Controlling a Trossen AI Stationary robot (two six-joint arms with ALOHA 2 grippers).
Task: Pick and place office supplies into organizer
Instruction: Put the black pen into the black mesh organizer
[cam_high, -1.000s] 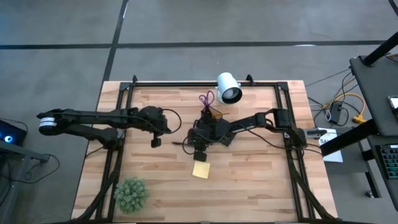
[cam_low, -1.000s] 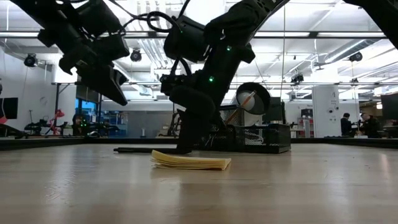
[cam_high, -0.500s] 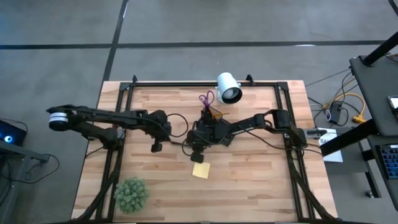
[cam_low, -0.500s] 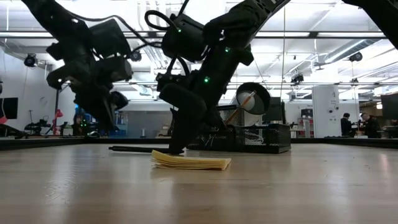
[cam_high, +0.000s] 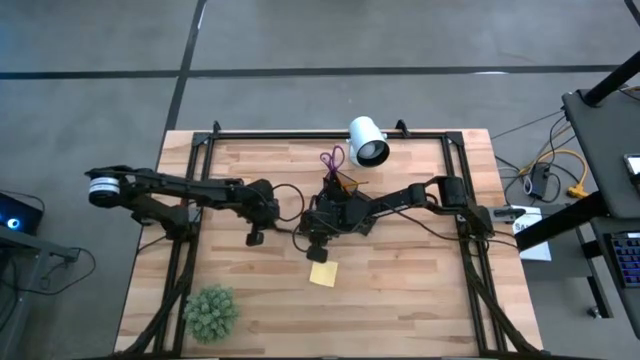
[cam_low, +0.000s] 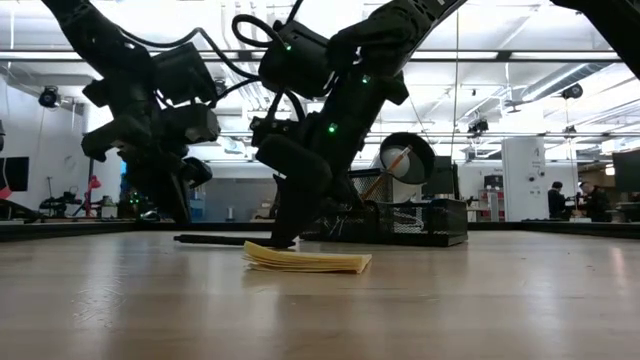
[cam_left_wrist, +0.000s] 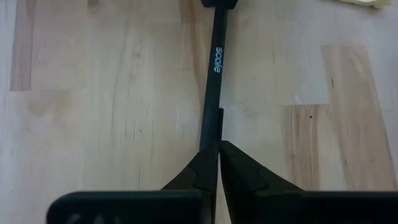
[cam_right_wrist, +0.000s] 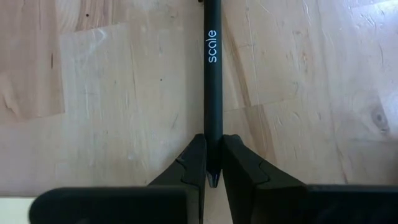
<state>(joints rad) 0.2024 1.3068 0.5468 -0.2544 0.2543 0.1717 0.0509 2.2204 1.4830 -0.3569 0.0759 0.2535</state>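
A slim black pen (cam_high: 285, 232) marked "scale" lies level along the table (cam_high: 400, 290) between both grippers. My left gripper (cam_high: 255, 237) is shut a little above its left end, not holding it. My right gripper (cam_high: 317, 246) is shut on its right end. The yellow sticky pad (cam_high: 323, 273) lies flat just nearer than the right gripper. The black organizer (cam_high: 350, 200) stands behind the right arm. Purple scissor handles (cam_high: 332, 158) and an orange pencil (cam_low: 395, 160) stick up out of it. My left gripper hangs shut a little above the pen's clip end (cam_left_wrist: 211, 134), coming from above and slanting in from the table's left, fingers in line with the pen. The pen stays level at table height. My right gripper pinches the pen's pointed tip end (cam_right_wrist: 213, 127) between its two fingers (cam_right_wrist: 193, 162), coming from above on a slant, fingers in line with the pen. The tip (cam_right_wrist: 213, 180) shows between them. The pen (cam_low: 220, 240) stays level at table height.
A white cylindrical camera (cam_high: 367, 141) sits at the far edge behind the organizer. A fuzzy green plant ball (cam_high: 210, 312) rests at the near left corner. A black frame rail (cam_high: 300, 134) runs round the table. Bare wood lies on the near right.
My left gripper has come down from well above the table to a little above the pen's left end. The right gripper has stayed at the pen's other end. Pad and organizer have not moved.
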